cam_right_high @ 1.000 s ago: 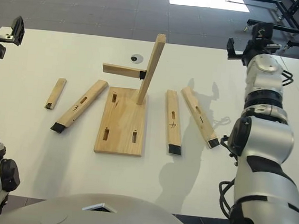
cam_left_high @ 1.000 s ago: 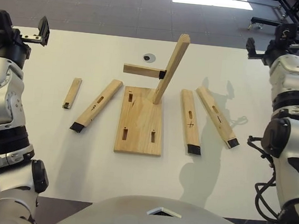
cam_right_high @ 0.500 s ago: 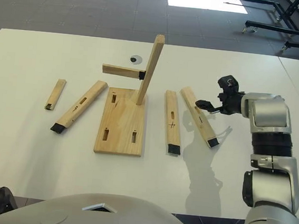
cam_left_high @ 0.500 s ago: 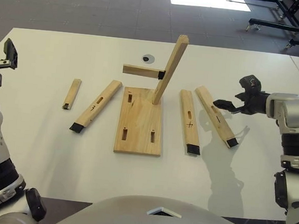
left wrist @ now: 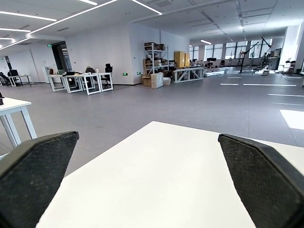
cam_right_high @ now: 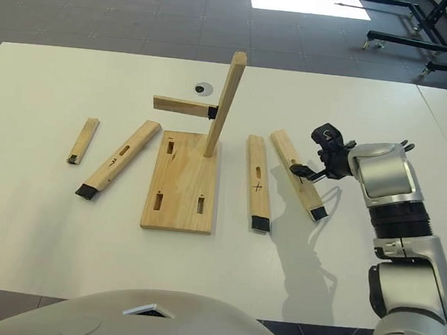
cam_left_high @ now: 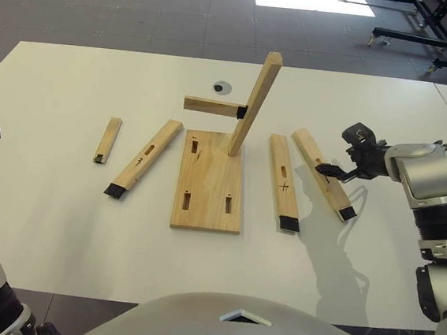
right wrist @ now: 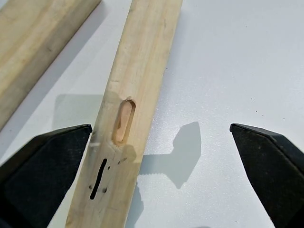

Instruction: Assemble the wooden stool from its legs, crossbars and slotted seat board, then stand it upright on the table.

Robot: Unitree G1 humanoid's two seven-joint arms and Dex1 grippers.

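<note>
Partly behind right tool (right wrist: 160,128), outermost leg (cam_left_high: 308,150)

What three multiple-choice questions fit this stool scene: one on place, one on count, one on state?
1. Where is the right gripper? A) above the rightmost loose leg B) above the short crossbar C) above the floor
2. How many legs lie loose on the table? A) one B) five C) three
3. The right gripper's jaws are: A) shut on a leg B) open C) shut empty

Answers: 1 A, it hangs over that leg; 2 C, one left of the seat board, two right; 3 B, they stand wide apart, gripping nothing.
</note>
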